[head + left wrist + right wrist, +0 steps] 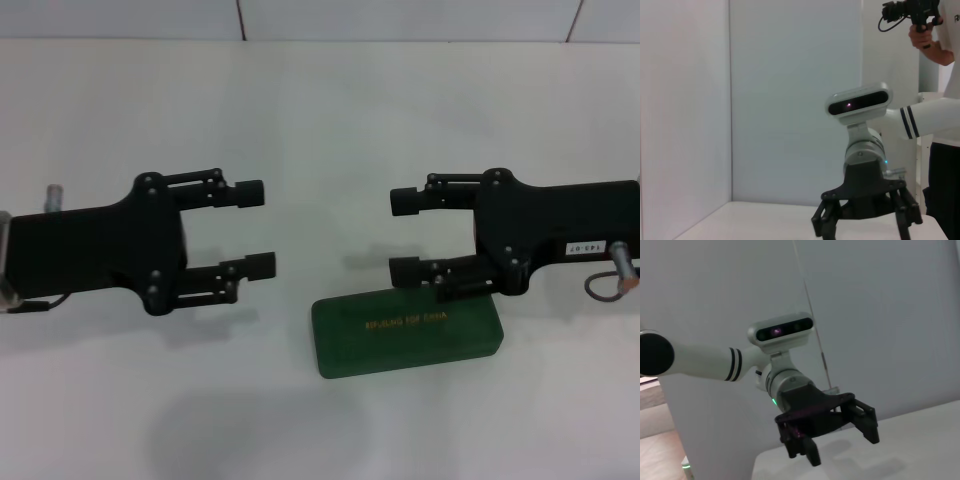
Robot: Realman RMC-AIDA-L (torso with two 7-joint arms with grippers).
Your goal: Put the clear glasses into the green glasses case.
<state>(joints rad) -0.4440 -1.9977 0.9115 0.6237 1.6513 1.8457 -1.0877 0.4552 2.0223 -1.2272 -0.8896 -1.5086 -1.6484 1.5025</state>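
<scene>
You are looking at the green glasses case, dark green with rounded corners, lying shut on the white table, long axis running left-right. Its gold lettering is too small to read. Your right tool is hovering wide just beyond it; the left tool is gaping wide, well apart.

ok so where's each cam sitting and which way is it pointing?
Head: on the head, looking down at the white table; left gripper and right gripper, both open, and the shut green glasses case show.
Left wrist: on the left arm, facing across the table at the right arm; a person stands behind.
Right wrist: on the right arm, facing back at the left arm.
Shared: wrist views face each other; head view shows both grippers.
</scene>
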